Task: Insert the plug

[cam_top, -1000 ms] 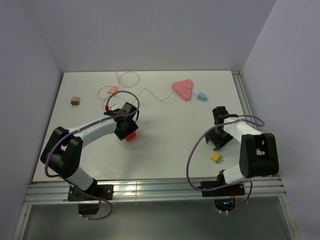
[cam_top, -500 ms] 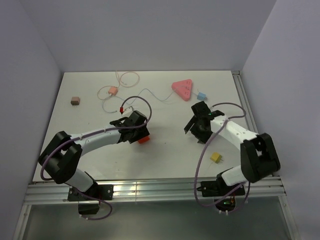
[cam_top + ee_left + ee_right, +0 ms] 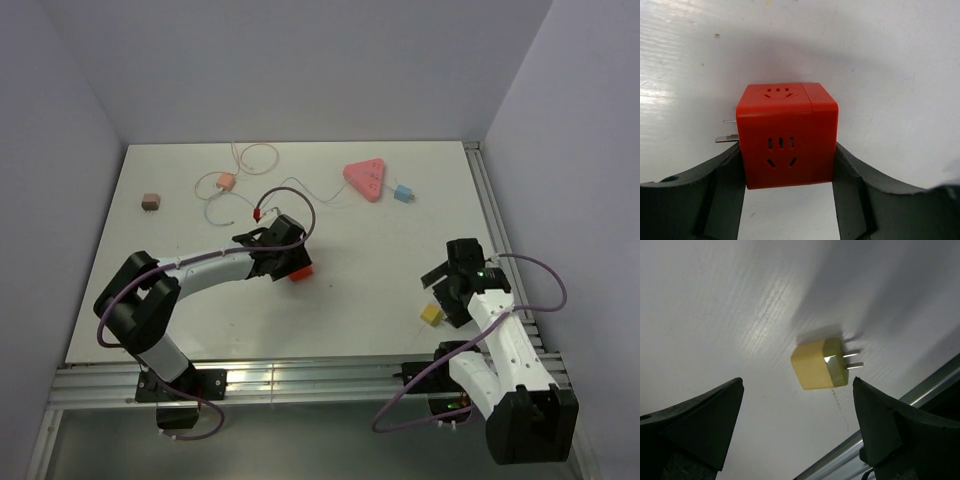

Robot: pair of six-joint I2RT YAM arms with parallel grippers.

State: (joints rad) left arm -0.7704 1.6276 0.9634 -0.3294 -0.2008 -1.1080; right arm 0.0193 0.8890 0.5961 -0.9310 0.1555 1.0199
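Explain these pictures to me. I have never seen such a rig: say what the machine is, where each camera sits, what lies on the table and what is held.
These are two robot arms bolted at the near edge of a table. One picture looks down from above and behind them. The other two come from a camera on each wrist, so you see that arm's own fingers. The left gripper is clamped on a red cube with socket holes. The right gripper is open and empty, over a yellow plug. Farther back lie a pink triangle, a small blue plug beside it, a pinkish plug with a thin cable, and a brown block.
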